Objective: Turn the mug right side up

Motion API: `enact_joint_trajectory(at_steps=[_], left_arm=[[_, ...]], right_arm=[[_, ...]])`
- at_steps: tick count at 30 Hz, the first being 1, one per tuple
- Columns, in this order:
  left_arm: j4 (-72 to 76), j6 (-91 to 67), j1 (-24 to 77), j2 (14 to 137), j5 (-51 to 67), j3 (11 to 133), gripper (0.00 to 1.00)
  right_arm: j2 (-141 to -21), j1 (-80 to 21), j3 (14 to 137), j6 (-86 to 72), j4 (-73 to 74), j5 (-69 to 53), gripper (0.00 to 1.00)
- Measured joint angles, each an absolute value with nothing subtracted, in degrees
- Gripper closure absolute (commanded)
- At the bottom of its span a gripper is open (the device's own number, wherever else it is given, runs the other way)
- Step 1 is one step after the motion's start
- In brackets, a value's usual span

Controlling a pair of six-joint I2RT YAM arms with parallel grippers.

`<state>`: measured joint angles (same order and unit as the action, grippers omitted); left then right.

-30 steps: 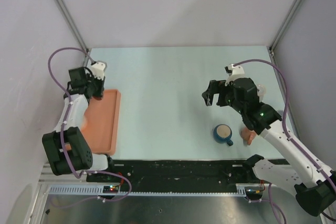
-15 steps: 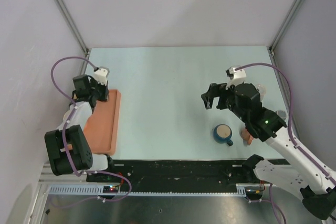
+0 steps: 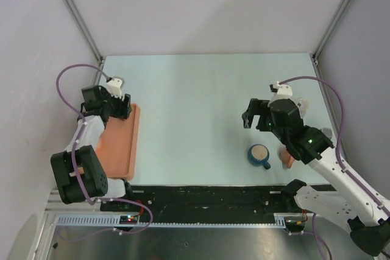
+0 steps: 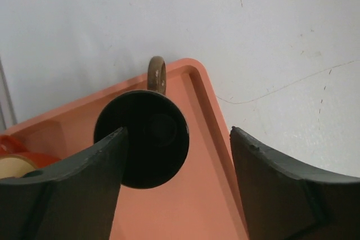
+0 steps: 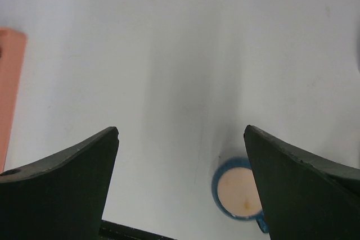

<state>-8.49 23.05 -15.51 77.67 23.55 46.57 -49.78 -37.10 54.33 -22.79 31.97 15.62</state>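
Approach geometry: right pincer and mug.
The right pincer is released, jaws wide, above the bench. The mug stands just nearward of it, apparently base-up, axis vertical, handle near-right. The left pincer, also released, hangs well apart over the tray.

Pale green table, plain white walls, grey metal corner posts, even soft light
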Motion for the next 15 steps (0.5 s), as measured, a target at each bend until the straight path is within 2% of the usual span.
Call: enact_joint_trajectory(at_steps=[3, 6, 9, 15], left_arm=[[-12.60, 22.87, -15.51, 77.56, 22.87, 50.22, 0.14], [-16.58, 22.17, -15.51, 76.93, 22.33, 55.79, 0.13], [-21.12, 20.29, -15.51, 75.35, 21.93, 63.48, 0.13], [-26.81, 16.40, -15.00, 72.16, 22.28, 70.15, 0.12]], right_arm=[[-49.23, -34.30, 54.30, -28.36, 37.01, 18.57, 0.01], [-47.92, -28.45, 54.00, -33.04, 42.39, 20.84, 0.01], [-46.54, -18.41, 53.76, -35.42, 46.52, 20.43, 0.02], [-49.10, 2.22, 53.56, -32.23, 46.96, 13.93, 0.13]])
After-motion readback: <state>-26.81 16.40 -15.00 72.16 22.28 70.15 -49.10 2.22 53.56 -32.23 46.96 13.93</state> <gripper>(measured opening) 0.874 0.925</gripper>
